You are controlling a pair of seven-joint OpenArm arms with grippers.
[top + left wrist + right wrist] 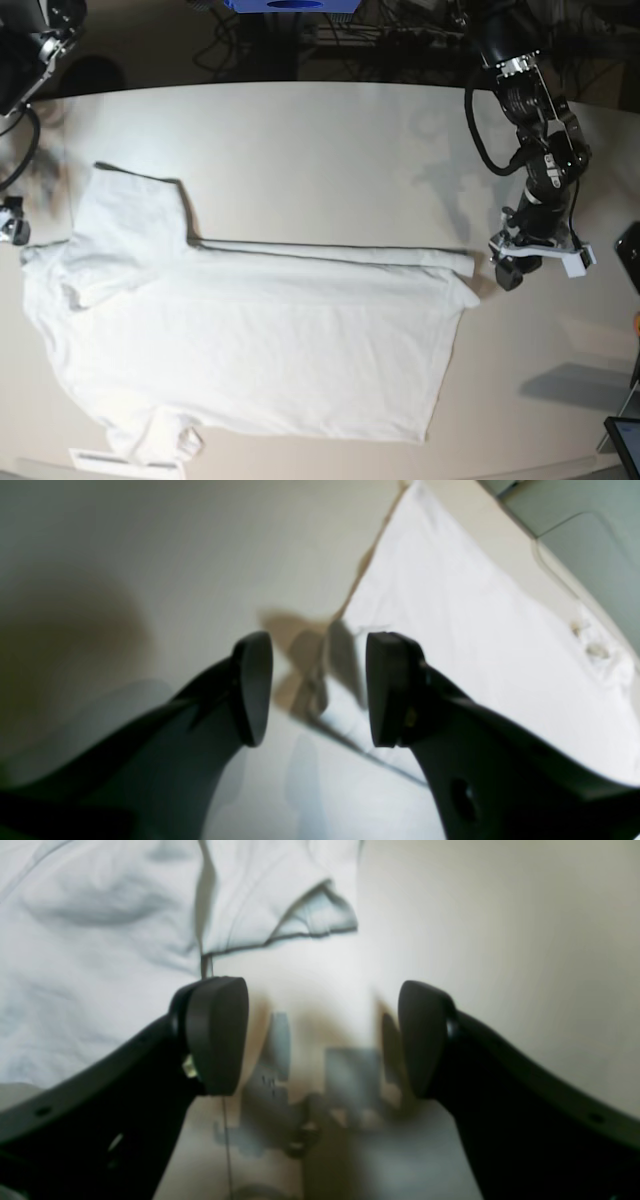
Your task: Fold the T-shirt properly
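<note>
1. Base view is showing the T-shirt (250, 350) lying spread across the near half of the table (330, 150), its long far edge already turned over into a narrow fold, one sleeve sticking out toward the far left corner and the other bunching at the near left edge.

2. Left gripper (520, 265) is hanging just beyond the shirt's hem corner on the right of that view, jaws standing apart and gripping nothing; the left wrist view is showing the fingers (252, 687) straddling that corner with no cloth between them.

3. Right gripper (320, 1040) is sitting off the shirt's sleeve end, jaws spread wide and empty, with the sleeve hem just ahead of it in the right wrist view.

4. Judging from this, the turned-over edge is resting loose, so a pinch taking only the top layer is likely to be pulling the fold open or skewing it.

5. Uneven pulls from the two ends risk wrinkling the body, and the bunched near sleeve is threatening a lumpy result.

6. Cables and dark equipment (400, 30) are crowding the far side beyond the table, and a white strip (100, 460) is lying by the near sleeve; nothing is blocking either gripper's path to the cloth.
</note>
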